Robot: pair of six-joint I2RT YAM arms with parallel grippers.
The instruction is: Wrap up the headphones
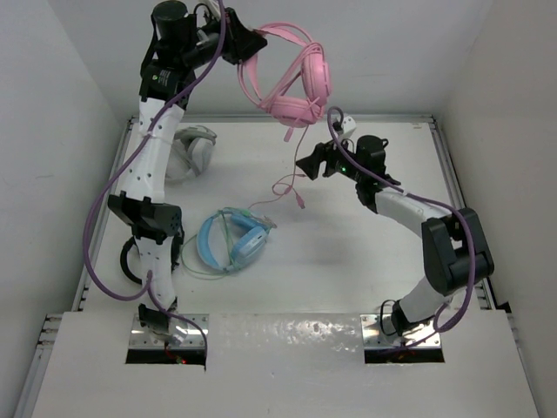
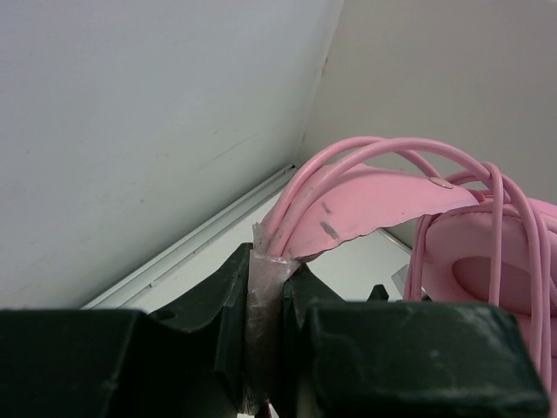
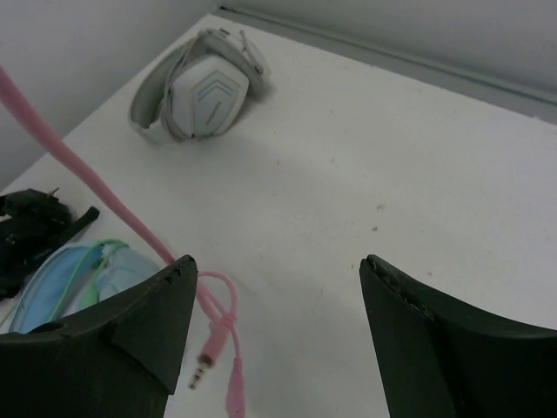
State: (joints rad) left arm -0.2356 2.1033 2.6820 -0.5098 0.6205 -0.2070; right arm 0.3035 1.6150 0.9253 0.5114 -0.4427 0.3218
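Note:
The pink headphones (image 1: 296,83) hang in the air at the back of the table. My left gripper (image 1: 239,43) is shut on their headband (image 2: 374,196), with its strap and thin frame tubes clamped between the fingers (image 2: 270,270). One ear cup (image 2: 487,261) shows at the right of the left wrist view. The loose end of the cable (image 1: 285,185) dangles in the air, and its plug (image 3: 207,357) hangs near my right gripper. My right gripper (image 1: 309,165) is open and empty well above the table (image 3: 277,266), with the cable (image 3: 87,178) beside its left finger.
Grey-white headphones (image 1: 191,152) lie at the back left of the table and also show in the right wrist view (image 3: 204,87). Light-blue headphones (image 1: 231,239) lie at centre left, near the left arm's lower link, and show in the right wrist view (image 3: 78,274). White walls enclose the table.

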